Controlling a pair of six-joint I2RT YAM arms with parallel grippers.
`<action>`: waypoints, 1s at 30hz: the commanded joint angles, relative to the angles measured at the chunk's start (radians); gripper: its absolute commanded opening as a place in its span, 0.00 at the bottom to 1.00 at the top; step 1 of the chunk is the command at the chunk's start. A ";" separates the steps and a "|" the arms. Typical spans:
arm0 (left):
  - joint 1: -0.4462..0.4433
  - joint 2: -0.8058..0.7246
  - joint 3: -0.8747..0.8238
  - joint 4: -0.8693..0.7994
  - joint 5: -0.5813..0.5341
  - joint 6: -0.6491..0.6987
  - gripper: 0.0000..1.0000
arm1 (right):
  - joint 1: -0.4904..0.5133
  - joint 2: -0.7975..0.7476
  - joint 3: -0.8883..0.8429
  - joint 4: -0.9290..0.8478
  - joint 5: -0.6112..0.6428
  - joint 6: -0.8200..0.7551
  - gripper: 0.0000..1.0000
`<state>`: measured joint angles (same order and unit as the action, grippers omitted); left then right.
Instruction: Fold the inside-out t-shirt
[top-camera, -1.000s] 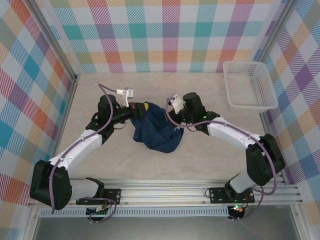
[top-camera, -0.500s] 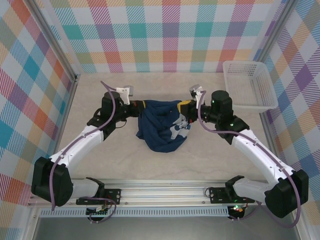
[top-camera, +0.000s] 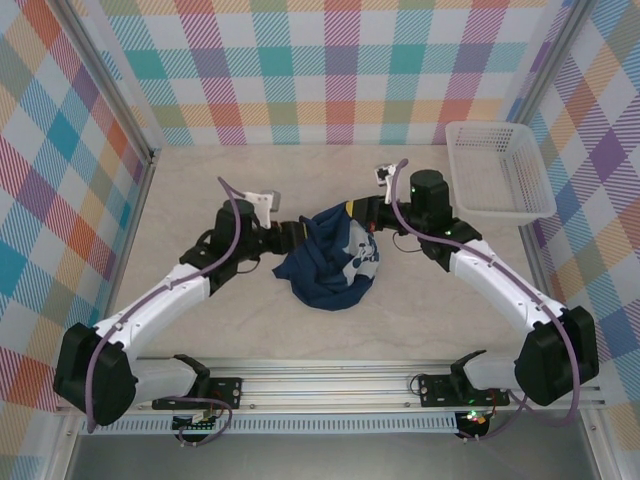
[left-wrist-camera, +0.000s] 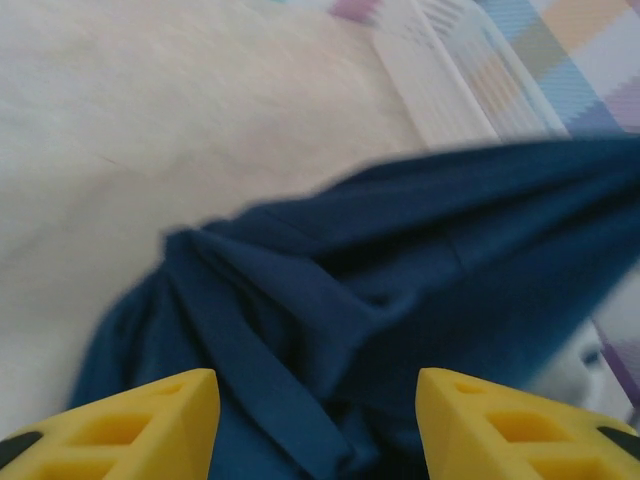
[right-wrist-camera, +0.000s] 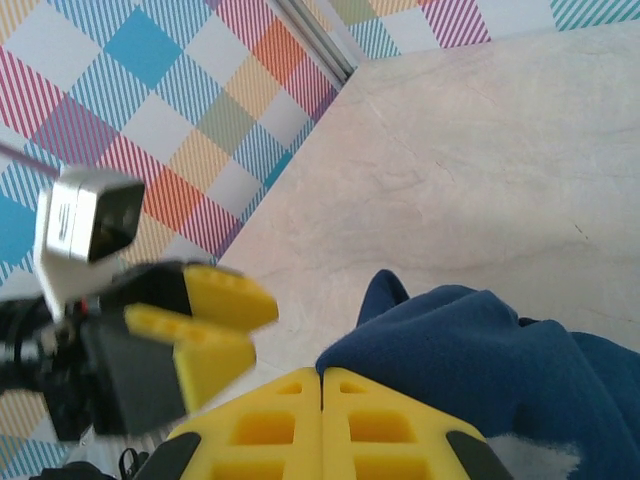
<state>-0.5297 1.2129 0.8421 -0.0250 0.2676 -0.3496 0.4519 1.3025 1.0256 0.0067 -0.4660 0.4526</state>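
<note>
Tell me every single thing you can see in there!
t-shirt: one, dark navy with a pale print showing, bunched up mid-table between the arms
basket: one, white plastic, far right corner of the table
table: one, pale beige, under everything
walls: three sides, rainbow plaid, around the table
rail: one, silver metal, near edge, holding the arm bases
left arm: one, white and black, reaching in from the left
right arm: one, white and black, reaching in from the right
left gripper: one, yellow jaws open, at the t-shirt's left side
right gripper: one, yellow jaws shut, seemingly pinching the t-shirt's far right edge
</note>
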 joint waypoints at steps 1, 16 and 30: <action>-0.065 0.021 -0.052 0.055 0.020 0.008 0.55 | -0.007 -0.008 0.060 0.044 -0.020 0.037 0.00; -0.113 0.319 0.106 0.018 -0.112 0.047 0.30 | -0.027 -0.029 0.062 0.039 -0.009 0.028 0.00; 0.032 -0.118 -0.021 0.161 0.016 -0.038 0.00 | -0.156 -0.234 0.114 -0.154 0.083 -0.097 0.00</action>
<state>-0.5236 1.1595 0.8398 0.0616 0.2249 -0.3382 0.2996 1.0901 1.1034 -0.1081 -0.4171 0.4129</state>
